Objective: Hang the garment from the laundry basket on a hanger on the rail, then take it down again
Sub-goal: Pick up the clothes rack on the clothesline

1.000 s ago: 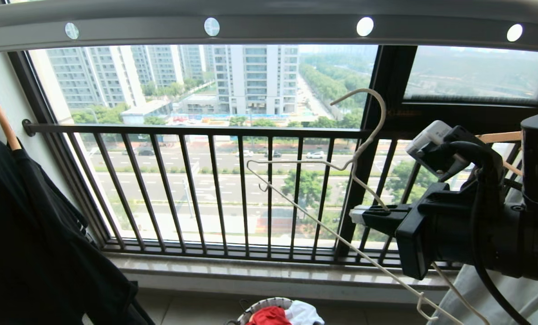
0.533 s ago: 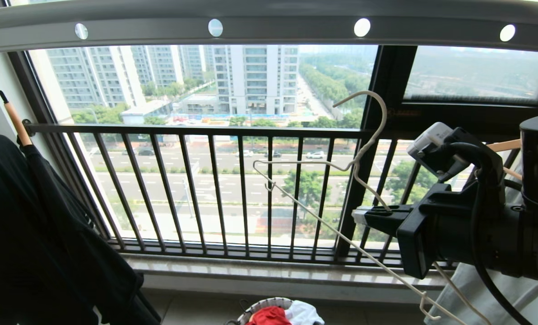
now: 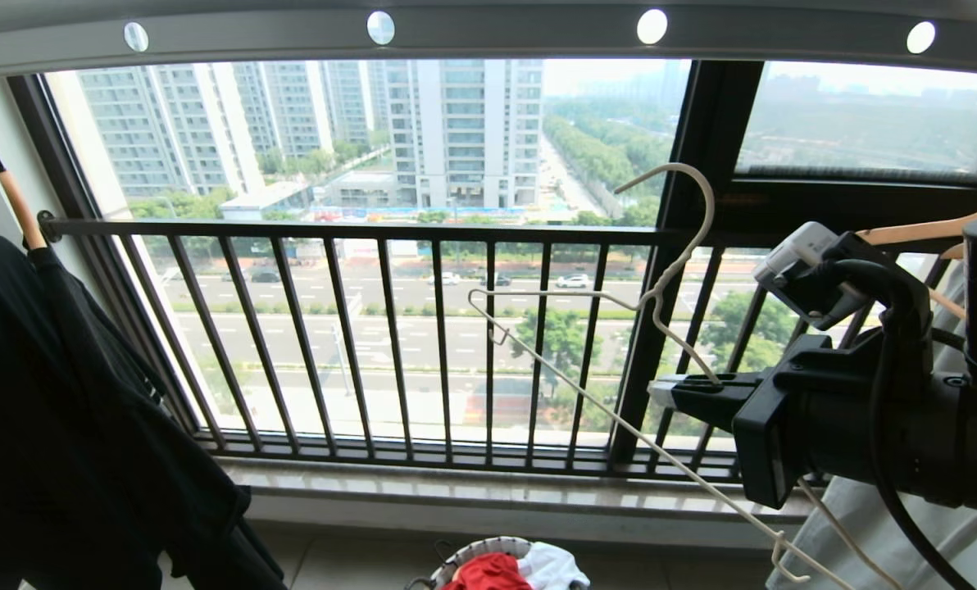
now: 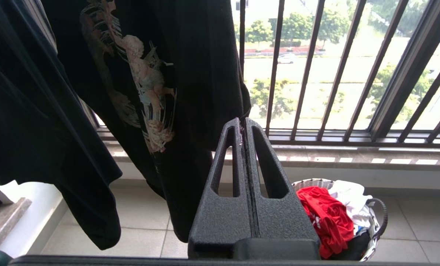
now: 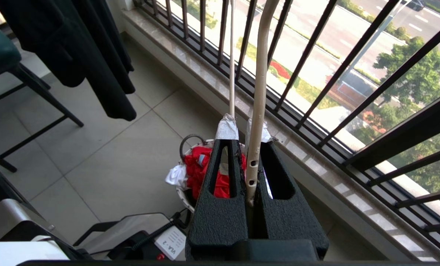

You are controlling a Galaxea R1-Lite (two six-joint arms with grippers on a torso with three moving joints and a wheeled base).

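On the far left, a black printed T-shirt is hanging from a wooden hanger with a black hook, its angel-like print showing in the left wrist view. The left gripper is sitting low beside that shirt's hem with its two fingers pressed flat together, holding nothing.

Across the top, the rail is running the full width of the head view, its round holes letting daylight through. Below it, the dark barred window railing is standing in front of the glass, with tower blocks and a road beyond.

At the bottom centre, the laundry basket is sitting on the tiled floor just below the window sill. The garment, a bunched red shirt, is lying inside it next to a white cloth.

Right of centre, the hanger is tilting in the air, its hook pointing up but staying below the rail and apart from it. The right gripper is reaching in from the right and clamping one wire shoulder of the hanger between its taped fingertips. Behind the arm, a light wooden hanger is carrying a pale grey-green garment at the right edge.
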